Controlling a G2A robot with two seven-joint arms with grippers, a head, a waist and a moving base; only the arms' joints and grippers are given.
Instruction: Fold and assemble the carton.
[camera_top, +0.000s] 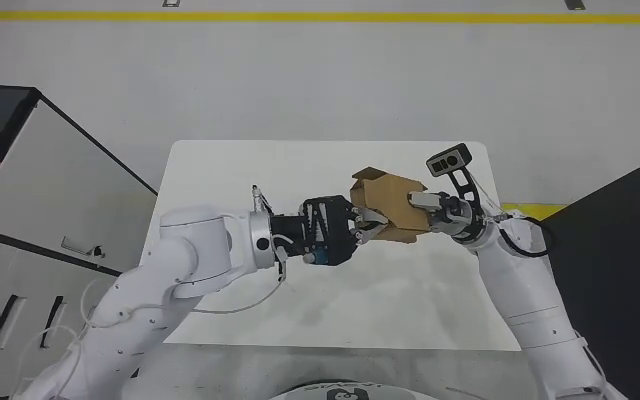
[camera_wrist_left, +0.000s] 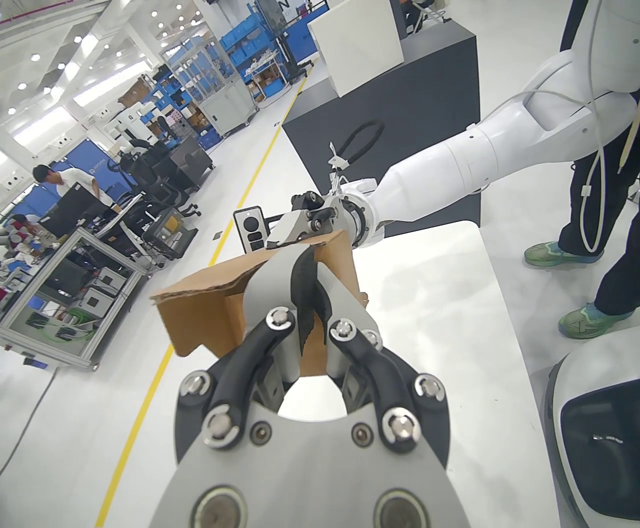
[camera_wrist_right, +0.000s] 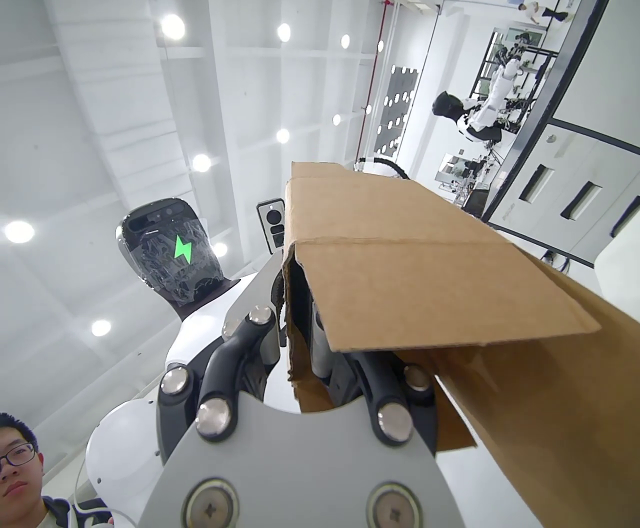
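Carton up off your white table, above its middle, flaps loose, pinched from both ends. Your left gripper sits level, forearm stretched across the table, fingers closed on one wall. Your right gripper, wrist bent inward, clamps the opposite panel.

Right hand fingertips seemingly behind the carton wall; its far end off-frame.

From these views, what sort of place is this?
Probably a factory or robotics workshop floor: a yellow floor line, shelves of blue bins, and a high ceiling with round lights.
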